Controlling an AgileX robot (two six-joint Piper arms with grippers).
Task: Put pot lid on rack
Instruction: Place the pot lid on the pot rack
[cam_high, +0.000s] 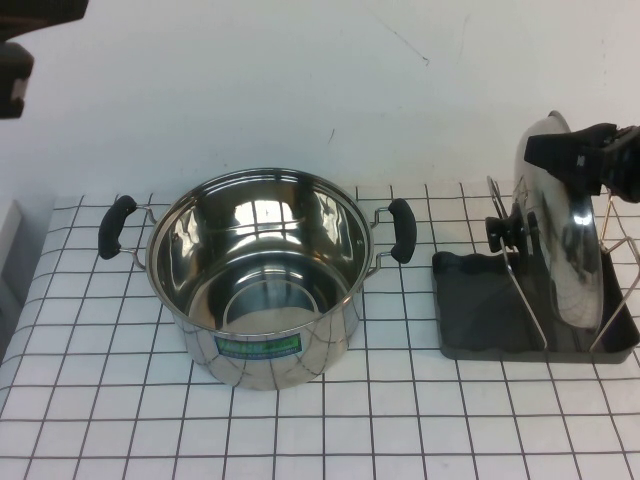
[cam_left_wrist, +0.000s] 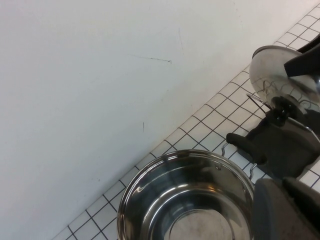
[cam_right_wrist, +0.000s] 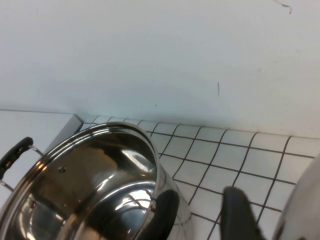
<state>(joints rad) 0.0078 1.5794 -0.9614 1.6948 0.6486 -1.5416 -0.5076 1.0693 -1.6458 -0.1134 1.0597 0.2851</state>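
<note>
The pot lid (cam_high: 560, 230) stands on edge in the rack (cam_high: 480, 345), between the wire loops, its black knob (cam_high: 503, 231) facing the pot. My right gripper (cam_high: 585, 160) is at the lid's top rim, open, with one finger on each side. In the right wrist view one finger (cam_right_wrist: 240, 215) shows a narrow gap to the lid (cam_right_wrist: 307, 205). My left gripper (cam_high: 12, 80) is raised at the far left, shut and empty. Its fingers (cam_left_wrist: 272, 210) hide part of the pot's rim in the left wrist view, which also shows the lid (cam_left_wrist: 272, 65) and the rack (cam_left_wrist: 285, 145).
The open steel pot (cam_high: 255, 270) with two black handles stands mid-table on the checked cloth, just left of the rack. It also shows in the left wrist view (cam_left_wrist: 185, 200) and the right wrist view (cam_right_wrist: 90, 190). A white wall rises behind the table.
</note>
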